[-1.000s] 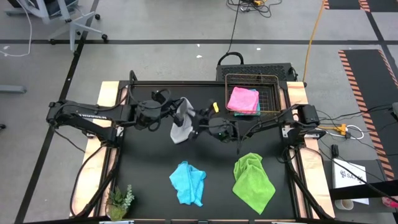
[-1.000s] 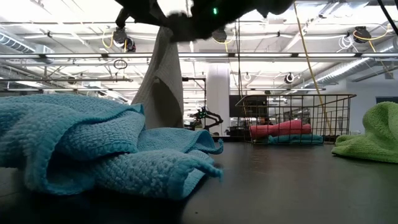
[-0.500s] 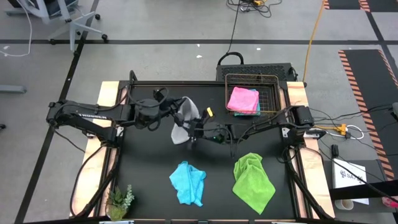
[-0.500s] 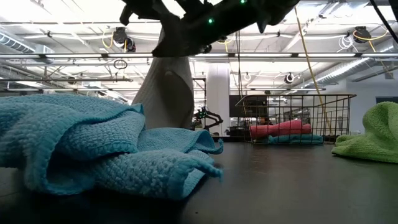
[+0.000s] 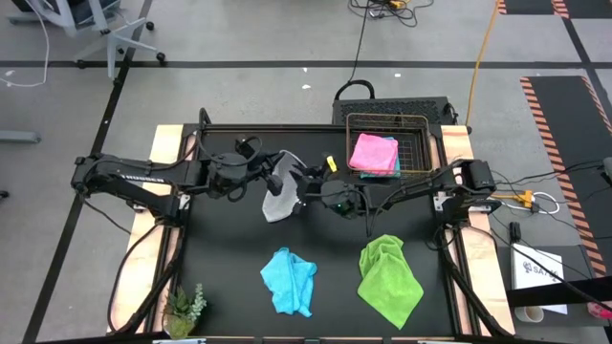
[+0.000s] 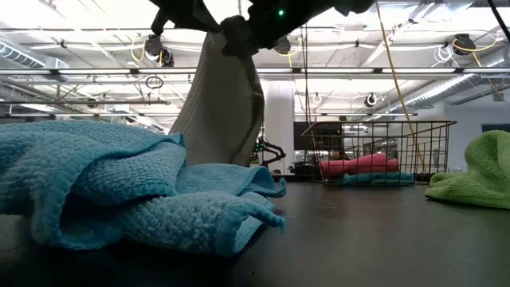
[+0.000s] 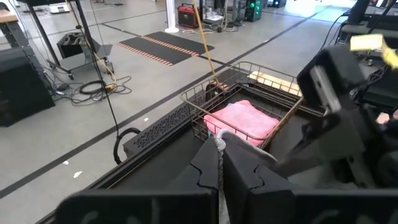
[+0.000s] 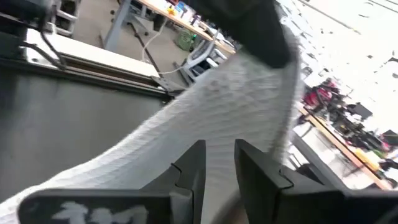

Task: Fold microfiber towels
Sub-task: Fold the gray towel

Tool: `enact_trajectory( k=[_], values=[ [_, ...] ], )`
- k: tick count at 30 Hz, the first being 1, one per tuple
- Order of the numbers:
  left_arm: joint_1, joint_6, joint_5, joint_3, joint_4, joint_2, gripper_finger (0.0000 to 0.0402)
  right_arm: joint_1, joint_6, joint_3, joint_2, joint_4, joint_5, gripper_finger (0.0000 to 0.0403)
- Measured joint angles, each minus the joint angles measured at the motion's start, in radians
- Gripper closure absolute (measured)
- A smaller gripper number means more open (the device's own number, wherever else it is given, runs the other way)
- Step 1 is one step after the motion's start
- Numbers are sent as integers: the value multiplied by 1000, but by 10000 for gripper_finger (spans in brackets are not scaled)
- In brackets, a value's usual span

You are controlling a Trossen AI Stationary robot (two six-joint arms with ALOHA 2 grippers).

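Note:
A white-grey microfiber towel (image 5: 279, 194) hangs above the middle of the black table (image 5: 229, 277), between my two grippers. My left gripper (image 5: 272, 164) comes from the table's left and is shut on the towel's top. My right gripper (image 5: 302, 191) comes from the right and is part open at the same towel a little nearer. In the low view the towel (image 6: 219, 112) hangs as a broad sheet; the blue towel hides its lower end. A crumpled light blue towel (image 5: 289, 282) and a lime green towel (image 5: 389, 279) lie near the front. A pink towel (image 5: 373, 153) lies in the basket. My left gripper pinches the towel's top edge (image 7: 219, 142) between its two shut fingers. The fingers reach in almost level from the table's left. The towel hangs below them. My right gripper has the towel's upper part (image 8: 219, 149) in front of its two parted fingers (image 8: 186, 171). It comes level from the table's right. In the low view the cloth hangs down from my left gripper; one layer or several, I cannot tell.
A wire basket (image 5: 386, 143) stands at the far right of the table, with another folded towel under the pink one. A small green plant (image 5: 185, 308) stands at the near left corner. Bare table lies under and to the left of the hanging towel.
My right gripper went toward the left gripper, then came back toward the table's right, rolling a little. The white-grey towel, a narrow hanging strip a second ago, now hangs wider between the two grippers. My left gripper stayed shut on it.

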Motion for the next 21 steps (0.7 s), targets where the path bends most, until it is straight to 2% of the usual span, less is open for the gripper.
enact_trajectory(
  k=[4,11,21],
  values=[
    [0,0,0,0,-2,0,388,-6,-20,0,-11,-44,36,328],
    [-3,6,17,0,-3,0,392,-13,-19,0,-11,-129,40,328],
    [-3,9,18,0,-11,0,391,-12,-22,0,-21,-146,60,328]
  ],
)
